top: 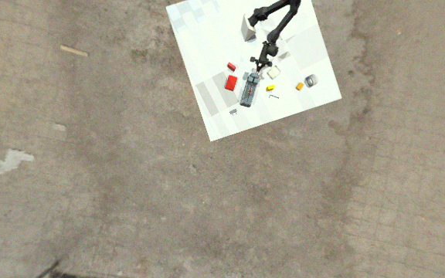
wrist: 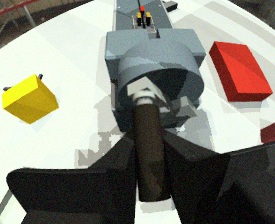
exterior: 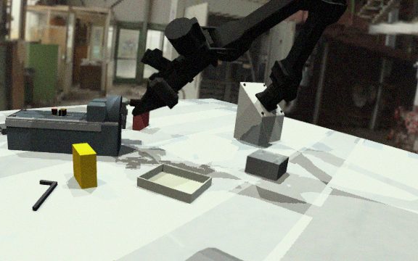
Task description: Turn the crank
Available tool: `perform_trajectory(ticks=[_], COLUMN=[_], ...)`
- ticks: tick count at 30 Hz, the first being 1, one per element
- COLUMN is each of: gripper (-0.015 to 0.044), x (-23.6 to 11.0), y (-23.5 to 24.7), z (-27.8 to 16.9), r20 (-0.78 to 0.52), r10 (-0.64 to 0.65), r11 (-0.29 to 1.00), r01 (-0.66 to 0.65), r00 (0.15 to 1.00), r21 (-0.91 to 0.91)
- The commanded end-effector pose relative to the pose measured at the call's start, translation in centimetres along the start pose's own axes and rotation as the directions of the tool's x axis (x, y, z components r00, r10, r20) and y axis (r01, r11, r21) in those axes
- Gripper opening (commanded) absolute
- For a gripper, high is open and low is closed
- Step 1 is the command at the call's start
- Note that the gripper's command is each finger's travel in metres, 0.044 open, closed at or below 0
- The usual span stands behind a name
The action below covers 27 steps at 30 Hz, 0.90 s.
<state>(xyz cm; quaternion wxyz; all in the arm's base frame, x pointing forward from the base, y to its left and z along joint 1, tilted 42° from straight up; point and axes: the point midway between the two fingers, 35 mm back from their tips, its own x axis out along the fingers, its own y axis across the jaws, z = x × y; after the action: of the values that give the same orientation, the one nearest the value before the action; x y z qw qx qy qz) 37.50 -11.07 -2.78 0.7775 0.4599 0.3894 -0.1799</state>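
The machine [top: 248, 93] [exterior: 60, 135] [wrist: 154, 46] is a grey-blue box with a slide on top and a round crank hub at its near end. My gripper [top: 256, 70] [exterior: 136, 105] [wrist: 144, 133] is shut on the dark crank handle [wrist: 148, 132], which sticks out from the hub toward the wrist camera. The red pointer [exterior: 54, 111] [wrist: 141, 8] sits on the slide just beyond the brass marks [exterior: 62, 112] [wrist: 146, 22], on the side away from the crank.
A yellow block [exterior: 84, 164] [wrist: 29, 98] [top: 270, 87], a black hex key [exterior: 43, 195] and a shallow grey tray [exterior: 169, 192] lie beside the machine. A flat red block [wrist: 240, 70] [top: 231, 83] lies on its other side. A grey block [exterior: 266, 164] and a wedge [exterior: 256, 116] stand near the arm's base.
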Motion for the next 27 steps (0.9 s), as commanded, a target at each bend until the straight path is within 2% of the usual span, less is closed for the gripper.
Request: perform_trajectory(ticks=[1,27], gripper=[0.0,0.0], x=[-0.4,-0.5], y=[-0.8,-2.0], z=[0.4,0.4], r20=[0.01,0.01], r10=[-0.009,-0.01], r11=[1.0,1.0], r01=[0.009,0.009], r00=[1.0,1.0], r21=[0.006,0.006])
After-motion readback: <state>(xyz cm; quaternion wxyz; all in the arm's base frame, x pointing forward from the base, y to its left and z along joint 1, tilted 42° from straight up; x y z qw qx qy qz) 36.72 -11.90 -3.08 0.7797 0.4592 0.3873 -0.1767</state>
